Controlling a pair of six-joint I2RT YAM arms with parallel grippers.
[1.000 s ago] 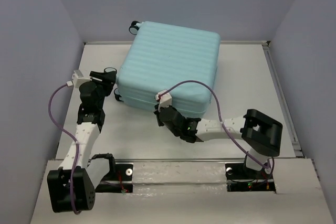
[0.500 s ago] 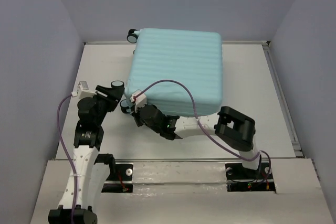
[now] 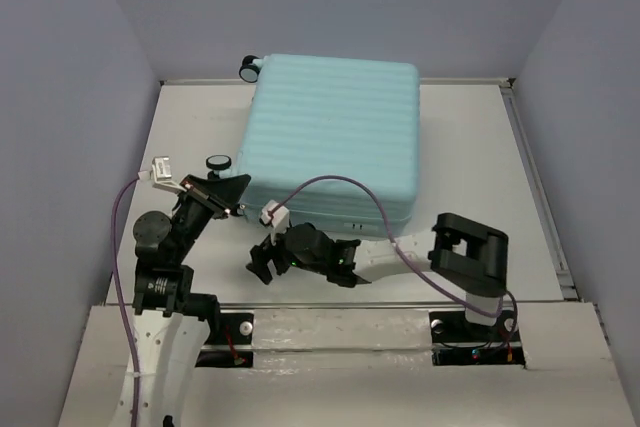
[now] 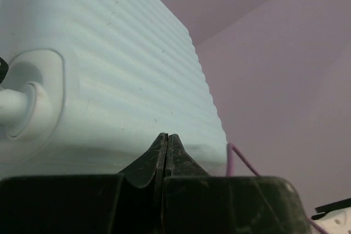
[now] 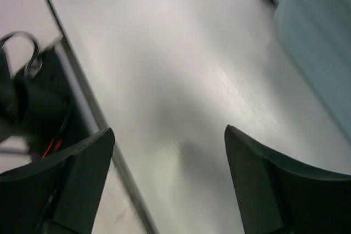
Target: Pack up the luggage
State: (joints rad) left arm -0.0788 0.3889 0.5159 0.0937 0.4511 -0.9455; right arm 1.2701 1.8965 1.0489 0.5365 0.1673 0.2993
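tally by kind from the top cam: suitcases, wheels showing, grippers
aqua suitcase: 1
spinner wheels showing in the top view: 2
grippers: 2 (left gripper, right gripper)
total: 5

Luggage (image 5: pixel 323 36) blurry, partly off-frame rt.

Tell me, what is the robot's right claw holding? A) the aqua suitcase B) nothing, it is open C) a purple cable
B: the right gripper has its fingers wide apart over the table, with the suitcase off to one side.
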